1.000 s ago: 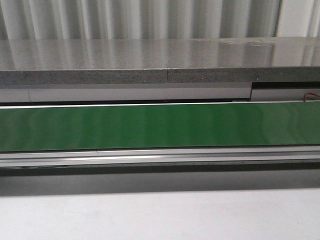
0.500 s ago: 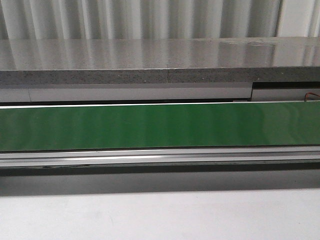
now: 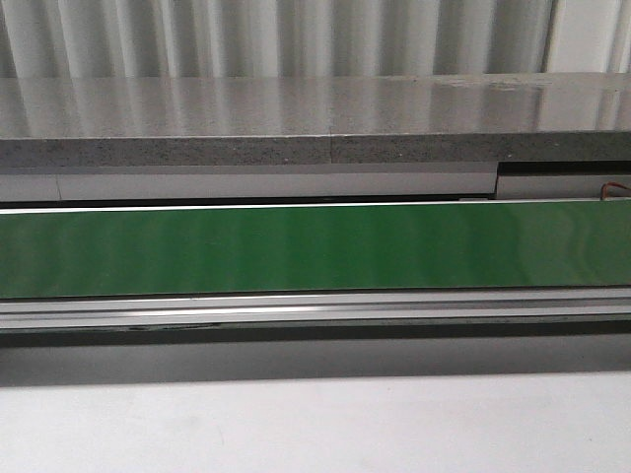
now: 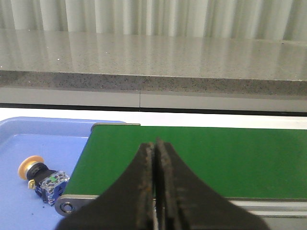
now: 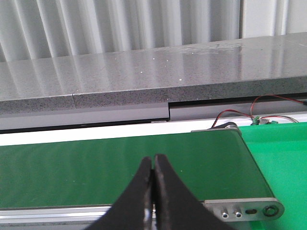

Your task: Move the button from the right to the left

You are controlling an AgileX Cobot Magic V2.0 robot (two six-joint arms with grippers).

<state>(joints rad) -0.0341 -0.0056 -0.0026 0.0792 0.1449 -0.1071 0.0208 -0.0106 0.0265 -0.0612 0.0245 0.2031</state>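
Observation:
The button (image 4: 42, 177), with a yellow cap, black collar and blue-grey body, lies on its side in a blue tray (image 4: 29, 143) beside the left end of the green belt (image 4: 201, 158); it shows only in the left wrist view. My left gripper (image 4: 155, 146) is shut and empty, over the belt's near edge, to the right of the button. My right gripper (image 5: 153, 160) is shut and empty over the belt (image 5: 120, 167) near its right end. Neither gripper shows in the front view.
The green conveyor belt (image 3: 315, 246) runs across the front view, with a metal rail (image 3: 315, 310) in front and a grey stone shelf (image 3: 315, 118) behind. A green tray (image 5: 283, 158) sits past the belt's right end roller (image 5: 244, 208), with red wires (image 5: 268, 103) behind it.

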